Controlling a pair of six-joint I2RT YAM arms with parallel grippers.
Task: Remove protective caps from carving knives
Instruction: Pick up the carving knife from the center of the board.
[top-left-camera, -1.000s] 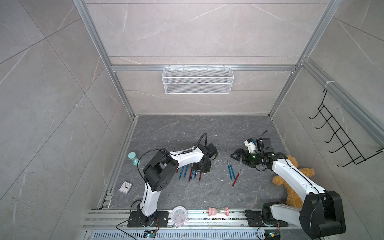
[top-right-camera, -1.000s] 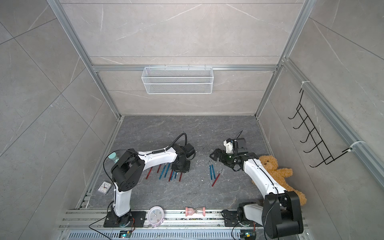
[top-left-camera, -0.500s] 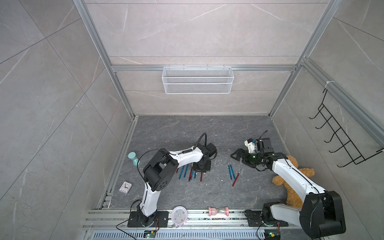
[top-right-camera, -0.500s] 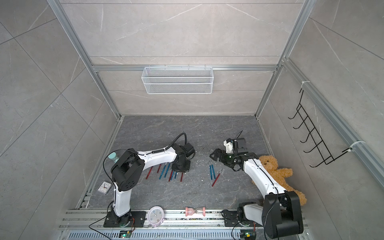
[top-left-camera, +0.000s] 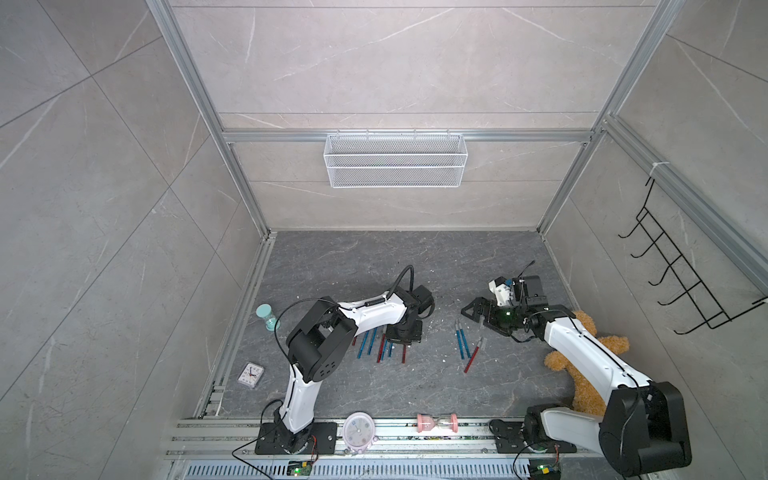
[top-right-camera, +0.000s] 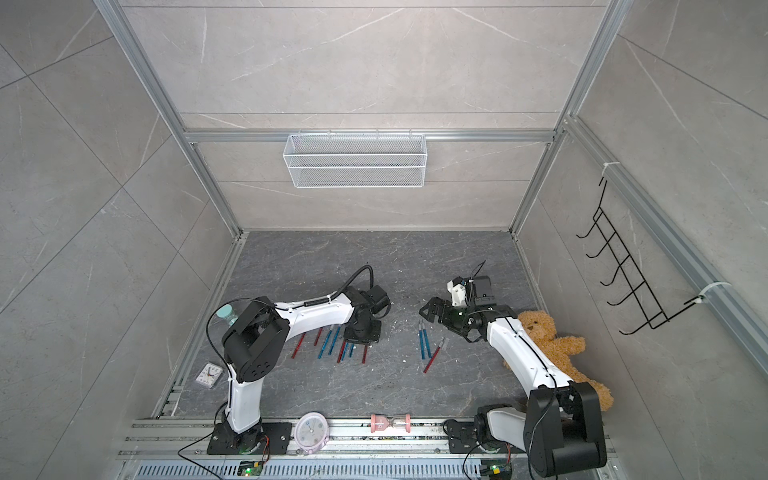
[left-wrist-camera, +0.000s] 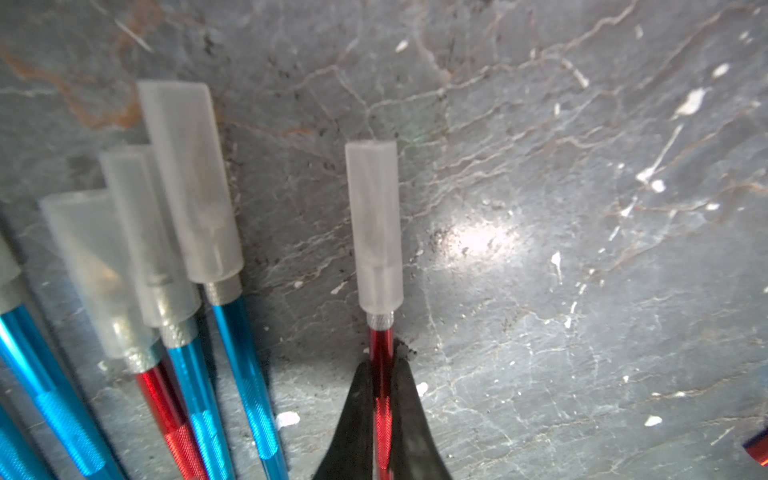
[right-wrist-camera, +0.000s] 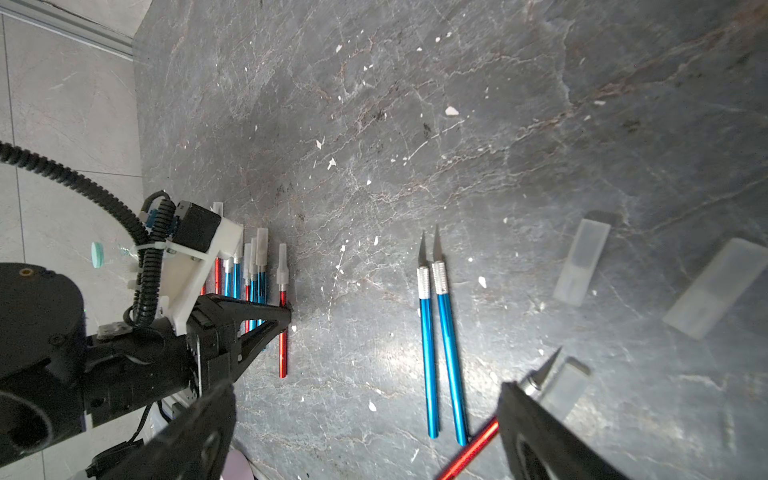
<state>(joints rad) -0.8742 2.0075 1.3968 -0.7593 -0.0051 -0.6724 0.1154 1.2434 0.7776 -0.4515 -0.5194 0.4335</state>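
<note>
Now the thin metallic-red carving knife (left-wrist-camera: 380, 345) is clamped by the left gripper (left-wrist-camera: 381, 395), its translucent plastic cap (left-wrist-camera: 374, 224) lying straight beyond that gripper along the handle; the right gripper (right-wrist-camera: 365, 395) is held wide, farther off.

carving knives (left-wrist-camera: 232, 332): metallic blue or red handles, knurled silver collars.
protective caps (left-wrist-camera: 376, 232): frosted translucent grey-white.
desk (right-wrist-camera: 540, 124): dark grey marble, pale and rust veining, white specks (left-wrist-camera: 692, 102).
teddy bear (top-left-camera: 617, 345): golden brown.
hourglass (top-left-camera: 437, 422): pink.
wire basket (top-left-camera: 395, 166): white mesh.
round clock (top-left-camera: 358, 432): pink rim, white face.
</note>
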